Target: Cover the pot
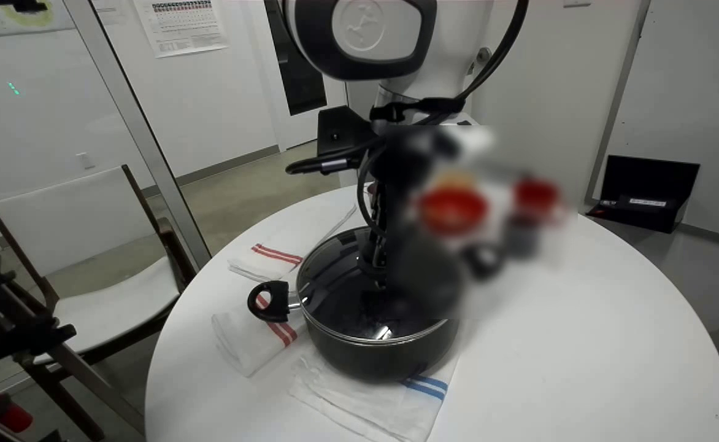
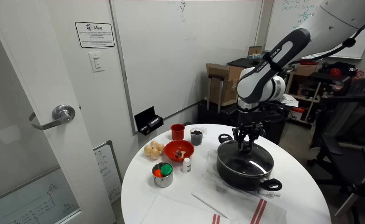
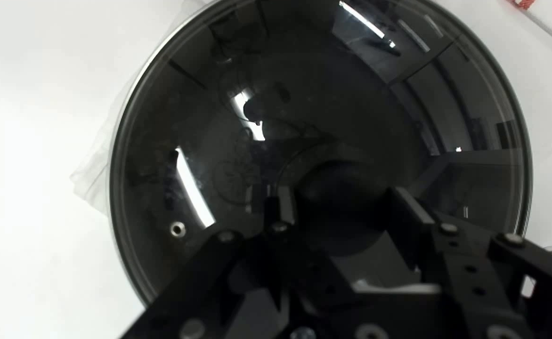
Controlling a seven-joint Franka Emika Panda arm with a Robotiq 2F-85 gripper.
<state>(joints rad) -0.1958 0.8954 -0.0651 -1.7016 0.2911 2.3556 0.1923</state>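
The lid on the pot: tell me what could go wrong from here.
The pincer straddles the knob; whether it grips is hard to tell, so if it catches while rising, it might drag the lid askew. A blue-striped towel runs under the pot, so a sideways push might make both slide.

We see a round white table (image 1: 580, 337) in both exterior views. On it lie two red-striped cloths (image 2: 244, 200) and a blue-striped cloth (image 1: 359, 405), which reaches under the pot (image 1: 372, 362). In an exterior view we find a mug (image 2: 177, 133) near the table's edge, a clear cup (image 2: 196, 140) just beside it, and a bowl (image 2: 171, 150) with a tray (image 2: 146, 157) and an upright bottle (image 2: 186, 166) just beside it; a steel cup (image 2: 163, 181) stands near the bottle
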